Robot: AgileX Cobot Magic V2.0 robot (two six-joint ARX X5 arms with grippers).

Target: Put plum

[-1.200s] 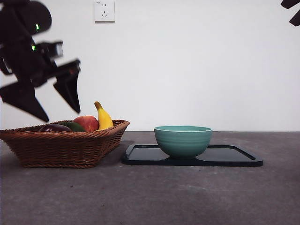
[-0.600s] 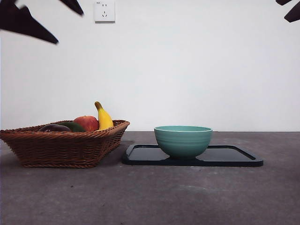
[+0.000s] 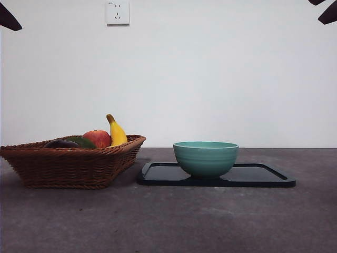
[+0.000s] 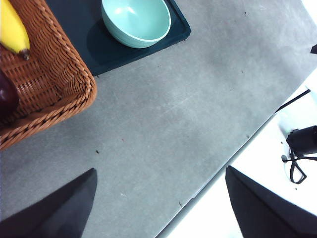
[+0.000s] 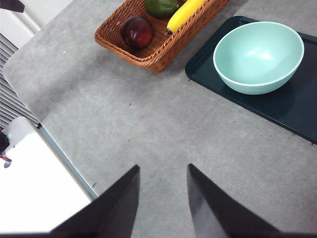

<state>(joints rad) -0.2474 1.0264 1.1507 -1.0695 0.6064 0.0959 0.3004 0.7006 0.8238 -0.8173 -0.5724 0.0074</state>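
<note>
The plum point(image 3: 60, 143), dark maroon and glossy, lies in the wicker basket point(image 3: 68, 168) at the left; it also shows in the right wrist view point(image 5: 137, 31) and at the edge of the left wrist view point(image 4: 6, 96). My left gripper point(image 4: 159, 171) is open and empty, high above the table beside the basket; in the front view only its black tip point(image 3: 8, 18) shows at the top left corner. My right gripper point(image 5: 163, 167) is mostly closed and empty, high above the table, a black tip point(image 3: 325, 10) at the top right corner.
The basket also holds a red apple point(image 3: 97, 138), a banana point(image 3: 117, 132) and a dark green fruit point(image 3: 81, 142). A teal bowl point(image 3: 205, 158) stands on a black tray point(image 3: 263, 176) right of the basket. The table's edge point(image 4: 223, 163) runs near the left gripper.
The left arm has risen from just above the basket up and left, until only a tip shows at the top left corner. The fruits, bowl and right arm have not moved.
</note>
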